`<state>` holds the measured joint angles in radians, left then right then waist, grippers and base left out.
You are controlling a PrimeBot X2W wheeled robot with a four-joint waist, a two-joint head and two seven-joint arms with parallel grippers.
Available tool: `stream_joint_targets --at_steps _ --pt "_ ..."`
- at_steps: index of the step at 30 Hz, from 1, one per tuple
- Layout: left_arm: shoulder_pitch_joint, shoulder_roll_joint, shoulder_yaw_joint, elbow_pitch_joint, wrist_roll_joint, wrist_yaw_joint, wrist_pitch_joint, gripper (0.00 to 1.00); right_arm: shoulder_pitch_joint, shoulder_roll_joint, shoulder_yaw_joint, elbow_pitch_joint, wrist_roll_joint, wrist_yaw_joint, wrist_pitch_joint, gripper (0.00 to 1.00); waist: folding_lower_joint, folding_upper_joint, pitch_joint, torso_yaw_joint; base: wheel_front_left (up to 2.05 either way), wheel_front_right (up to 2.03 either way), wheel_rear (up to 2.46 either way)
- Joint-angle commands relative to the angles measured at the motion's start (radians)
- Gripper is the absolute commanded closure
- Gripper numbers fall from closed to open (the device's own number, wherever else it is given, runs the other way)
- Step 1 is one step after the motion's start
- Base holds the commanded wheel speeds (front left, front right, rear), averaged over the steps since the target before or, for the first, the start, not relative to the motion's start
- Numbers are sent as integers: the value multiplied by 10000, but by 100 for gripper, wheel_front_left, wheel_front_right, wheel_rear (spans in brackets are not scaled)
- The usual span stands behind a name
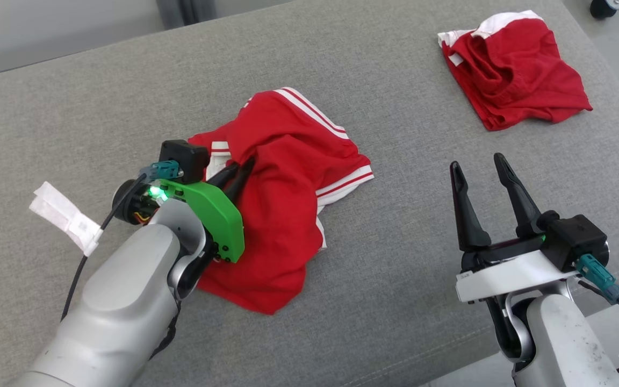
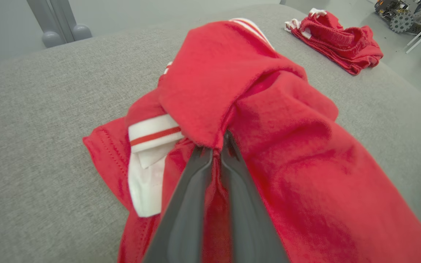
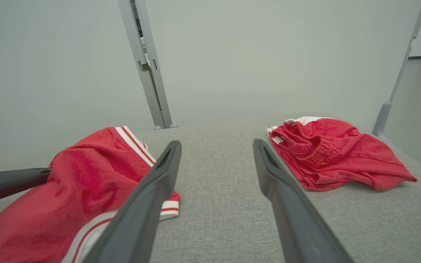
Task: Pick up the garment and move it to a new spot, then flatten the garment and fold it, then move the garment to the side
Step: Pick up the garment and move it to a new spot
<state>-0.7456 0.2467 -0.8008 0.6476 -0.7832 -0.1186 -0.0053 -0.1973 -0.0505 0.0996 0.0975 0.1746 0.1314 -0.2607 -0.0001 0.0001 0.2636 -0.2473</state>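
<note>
Across the head view, the crumpled red garment (image 1: 288, 183) lay in the middle of the grey cushion (image 1: 395, 242), the left fingers (image 1: 239, 174) shut on a fold, probably to lift it. Along the left wrist view, they pinched bunched cloth beside the white striped hem (image 2: 152, 135). From the right wrist view, the right fingers (image 3: 148, 193) stood wide apart and empty, short of a second red garment (image 3: 334, 153).

My left gripper (image 2: 216, 145) has its two dark fingers (image 2: 185, 219) pinched together on a raised fold of the red garment (image 2: 287, 146), which lies rumpled on the grey cushion (image 2: 31, 146). A white cuff (image 2: 155, 134) with one red stripe shows just left of my fingertips (white lining hangs below it). At the upper right, well apart, a second red heap (image 2: 336, 40) lies crumpled on the same cushion.
</note>
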Motion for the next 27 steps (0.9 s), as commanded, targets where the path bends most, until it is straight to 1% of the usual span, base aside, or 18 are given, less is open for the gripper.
stream_joint_targets --at_steps 1,2,3,8,13,18,22,24,27 --pt "-225 -41 1 246 182 52 -227 58 -136 -2 -6 44 29 -15 -41 0 1 -1 219 -215 0 0 0" --pt "-276 -108 -47 496 267 41 -397 19 -140 0 -22 62 22 -15 -46 0 1 -1 202 -198 0 0 0" --pt "-312 -157 -66 664 315 38 -531 0 -137 -2 -38 64 17 -15 -49 0 1 -1 172 -172 0 0 0" --pt "-499 -388 -250 1322 660 12 -1356 0 9 -2 -83 75 -95 -15 -53 0 1 -1 -200 142 0 0 0" --pt "-264 -545 -400 1489 835 -1 -2007 0 232 -5 -134 192 -277 -15 -55 0 1 -1 -826 570 0 0 0" --pt "364 -412 -328 1198 960 269 -2444 0 453 -8 -214 396 -480 -15 -54 0 1 -1 -1468 989 0 0 0" --pt "1279 -295 248 481 800 730 -2601 0 681 -5 -143 622 -635 -15 -50 0 1 -1 -1932 1316 0 0 0" --pt "1885 -238 820 -262 829 1015 -2599 0 783 -6 -116 709 -702 -15 -25 0 1 -1 -2121 1457 0 0 0" --pt "3202 -152 1903 -1584 1040 1566 -2598 0 927 -6 -120 820 -753 -15 4 0 1 -1 -2379 1617 0 0 0"
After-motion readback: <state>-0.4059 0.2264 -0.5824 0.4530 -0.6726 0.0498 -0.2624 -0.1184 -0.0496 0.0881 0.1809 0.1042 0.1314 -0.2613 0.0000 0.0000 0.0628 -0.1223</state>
